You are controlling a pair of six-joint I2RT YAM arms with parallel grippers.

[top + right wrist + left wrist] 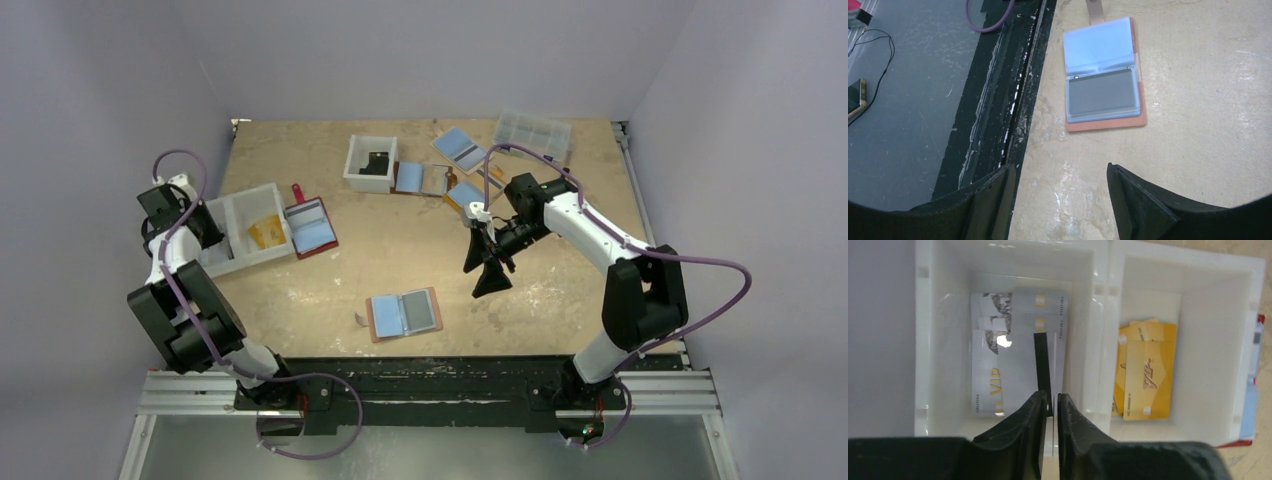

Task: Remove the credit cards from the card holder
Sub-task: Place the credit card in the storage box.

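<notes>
At the near bench (330,275) edge, holder (403,314) lay open, long axis left-right, grey card (1102,94) pocketed. Right fingers (1138,200) gaped empty beyond-right of it, the nearer arm. Left fingers (1023,440) near-closed over bin (923,340), hold unclear.

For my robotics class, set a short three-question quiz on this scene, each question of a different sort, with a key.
1. True or false: the slim tan-brown bifold card holder lies closed on the table.
2. Pick one: the right arm's tool is A) open and empty, B) shut on a card, C) clamped on the holder.
3. Short answer: what colour is the flat rectangular card showing in the holder's pocket nearest the right wrist camera?
Key: 1 false, it lies open. 2 A. 3 dark grey.
</notes>
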